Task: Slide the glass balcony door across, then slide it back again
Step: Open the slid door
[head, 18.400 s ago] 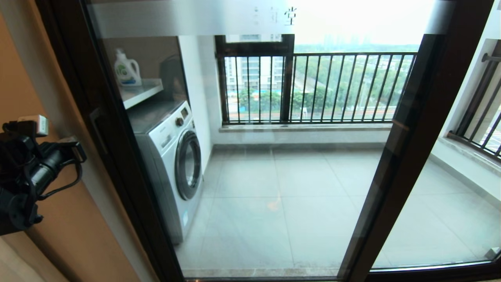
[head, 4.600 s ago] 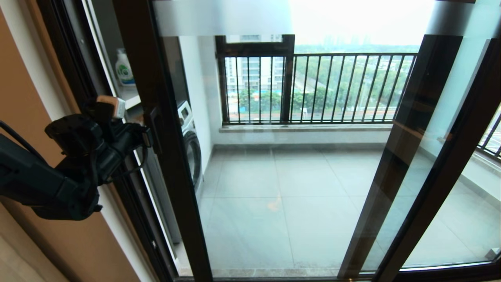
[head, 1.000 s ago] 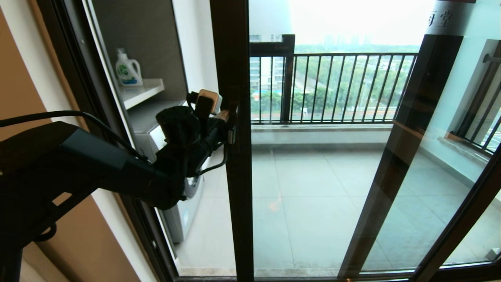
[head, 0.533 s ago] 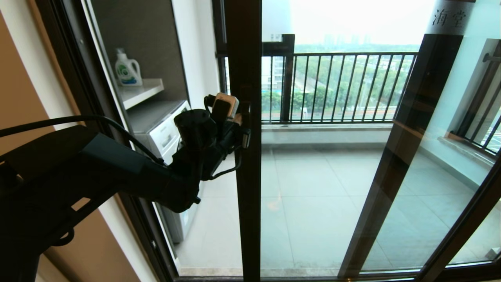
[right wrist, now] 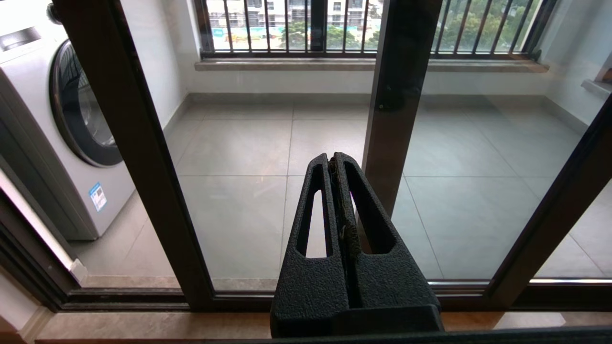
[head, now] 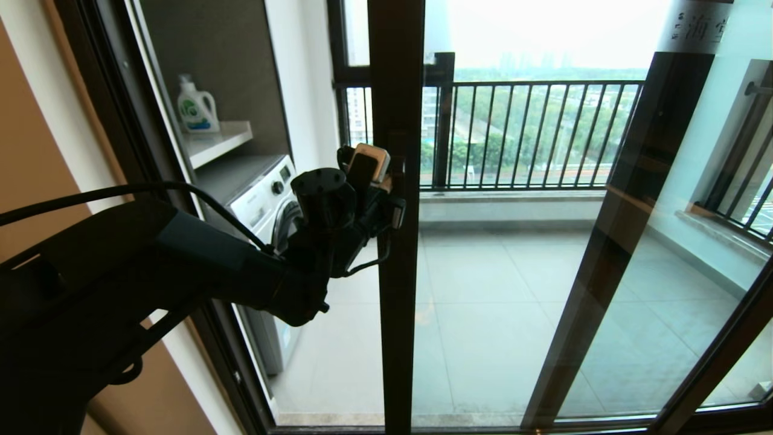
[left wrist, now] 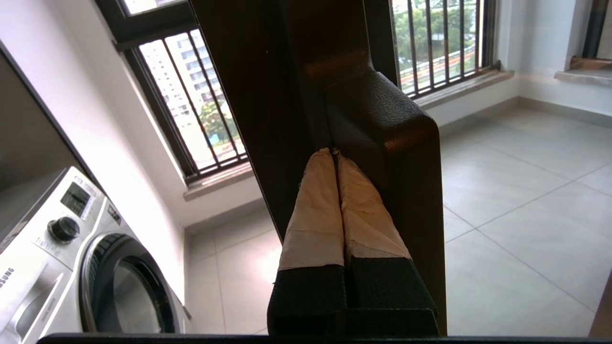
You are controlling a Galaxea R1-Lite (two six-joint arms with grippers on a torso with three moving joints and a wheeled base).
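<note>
The glass balcony door [head: 395, 90] stands partly slid to the right, its dark left stile upright near the middle of the head view. My left gripper [head: 397, 208] reaches from the left and rests against that stile at handle height. In the left wrist view its taped fingers [left wrist: 315, 205] are pressed together with nothing between them. The left gripper [left wrist: 334, 152] sits tucked between the door stile [left wrist: 258, 71] and the black bar handle [left wrist: 382, 124]. My right gripper [right wrist: 333, 156] is shut and empty, held low in front of the door [right wrist: 129, 143], out of the head view.
The opening left of the stile shows a white washing machine [head: 266, 199], a shelf [head: 223, 142] with a detergent bottle [head: 196, 109], and tiled balcony floor. A fixed glass panel's dark stile [head: 622, 229] slants on the right. Black railing bars [head: 531, 133] close the far side.
The door and my left gripper have moved together to the right, widening the opening on the left. At first the door was closed and the left arm hung back at the left.
</note>
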